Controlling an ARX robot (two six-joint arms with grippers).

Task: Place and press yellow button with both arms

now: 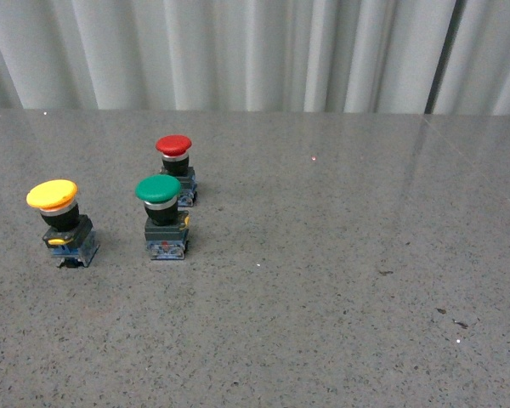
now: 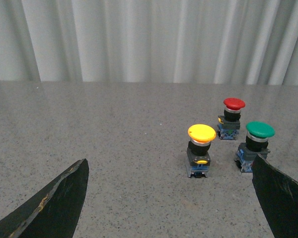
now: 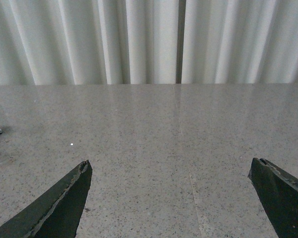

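Left fingers [image 2: 54, 208] gape apart; yellow button [image 2: 201, 146] stands beyond, between them.

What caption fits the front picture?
Yellow button, green button and red button standing upright on a gray table.

One yellow button [image 1: 64, 223], one green button [image 1: 163, 217], one red button [image 1: 177, 174].

You have even, soft light in all views; faint sheen streaks the table [image 1: 365, 170]; shadows weak; focus sharp throughout.
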